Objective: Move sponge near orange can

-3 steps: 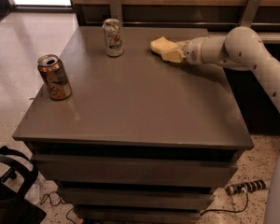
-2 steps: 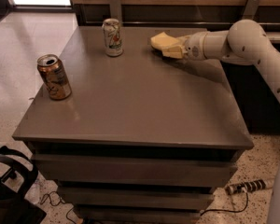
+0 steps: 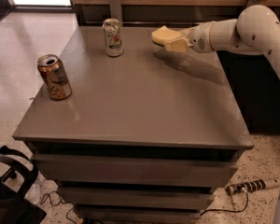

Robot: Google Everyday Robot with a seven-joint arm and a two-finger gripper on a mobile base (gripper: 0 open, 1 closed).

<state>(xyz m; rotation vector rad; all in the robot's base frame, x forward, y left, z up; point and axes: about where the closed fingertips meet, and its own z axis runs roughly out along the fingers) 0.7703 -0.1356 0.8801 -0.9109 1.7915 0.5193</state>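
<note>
The pale yellow sponge (image 3: 163, 34) is held in the air above the far right part of the grey table (image 3: 130, 111). My gripper (image 3: 174, 42) is shut on the sponge from the right; its white arm reaches in from the right edge. The sponge casts a shadow on the tabletop below. The orange can (image 3: 54, 77) stands upright near the table's left edge, far from the sponge.
A white can with green-red print (image 3: 113, 37) stands upright at the far middle of the table, left of the sponge. A wooden wall runs behind the table. A power strip (image 3: 252, 186) lies on the floor at the lower right.
My gripper has lifted the sponge off the tabletop; it now hangs a little higher above the far right part. Both cans have stayed put.
</note>
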